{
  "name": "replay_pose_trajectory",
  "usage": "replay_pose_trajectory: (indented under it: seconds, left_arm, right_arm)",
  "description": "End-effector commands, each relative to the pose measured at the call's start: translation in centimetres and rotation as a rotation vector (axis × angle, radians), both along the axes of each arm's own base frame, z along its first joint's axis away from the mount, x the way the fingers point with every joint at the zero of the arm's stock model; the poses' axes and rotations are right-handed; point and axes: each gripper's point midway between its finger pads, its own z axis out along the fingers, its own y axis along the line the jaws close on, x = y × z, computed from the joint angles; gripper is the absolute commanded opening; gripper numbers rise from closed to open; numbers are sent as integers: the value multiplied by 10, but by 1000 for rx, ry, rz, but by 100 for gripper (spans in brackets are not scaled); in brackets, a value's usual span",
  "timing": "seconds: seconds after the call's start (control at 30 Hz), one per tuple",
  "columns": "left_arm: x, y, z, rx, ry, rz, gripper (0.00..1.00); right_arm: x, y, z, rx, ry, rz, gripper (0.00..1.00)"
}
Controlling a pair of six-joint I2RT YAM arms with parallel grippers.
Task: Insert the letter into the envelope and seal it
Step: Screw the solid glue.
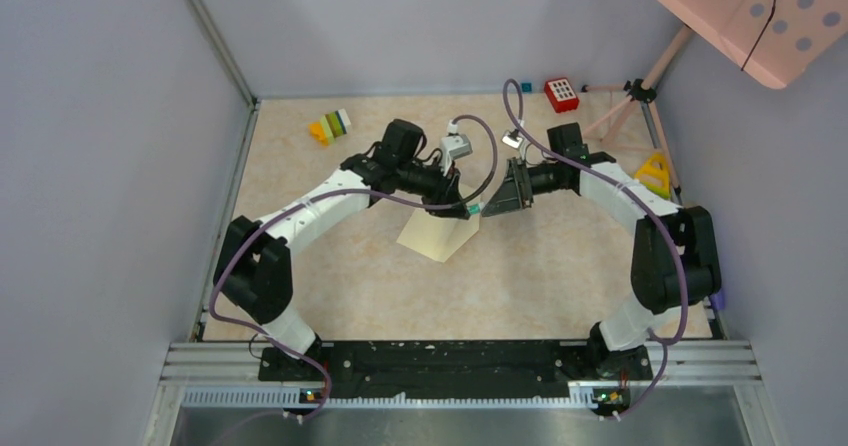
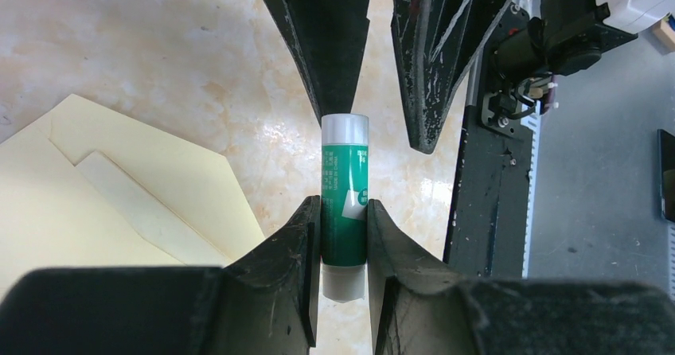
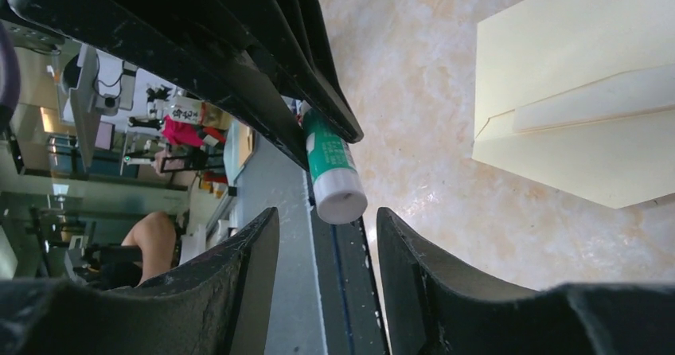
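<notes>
The pale yellow envelope (image 1: 438, 234) lies flat on the table in mid view, with its folded seams showing in the left wrist view (image 2: 119, 204) and the right wrist view (image 3: 589, 108). No separate letter sheet shows. My left gripper (image 1: 466, 209) is shut on a green glue stick (image 2: 344, 188) and holds it above the table by the envelope's far right corner. My right gripper (image 1: 492, 204) is open and faces the left one, its fingers (image 2: 334, 44) on either side of the stick's capped end (image 3: 338, 200) without touching it.
Coloured toy blocks (image 1: 330, 126) lie at the back left. A red keypad-like toy (image 1: 562, 93) is at the back, and a yellow object (image 1: 654, 174) sits by the right wall. A pink tripod with a board (image 1: 640, 91) stands at the back right. Grey walls enclose the table.
</notes>
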Motion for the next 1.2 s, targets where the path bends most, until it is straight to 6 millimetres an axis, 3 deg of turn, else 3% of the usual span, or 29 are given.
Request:
replay_pose_trajectory:
  seconds: [0.0,0.17,0.33,0.53,0.83,1.03,1.17]
  left_arm:
    - [0,-2,8,0,-71,-10,13]
    - [-2,-3,6,7,-72,-21,12]
    - [-5,-5,6,12,-80,-31,12]
    - [-7,-6,5,14,-80,-42,12]
    - [-9,-6,4,18,-82,-49,12]
    - [-12,-8,5,12,-77,-65,12]
    - [-21,-12,8,-20,-20,-103,12]
  right_arm:
    - [2,2,25,63,-13,21,47]
    - [6,3,19,57,12,14,41]
    - [8,4,16,65,37,21,28]
    - [9,4,15,60,41,19,33]
    - [9,4,17,60,40,28,32]
    - [10,3,12,51,20,30,17]
    - [3,1,16,51,-106,84,16]
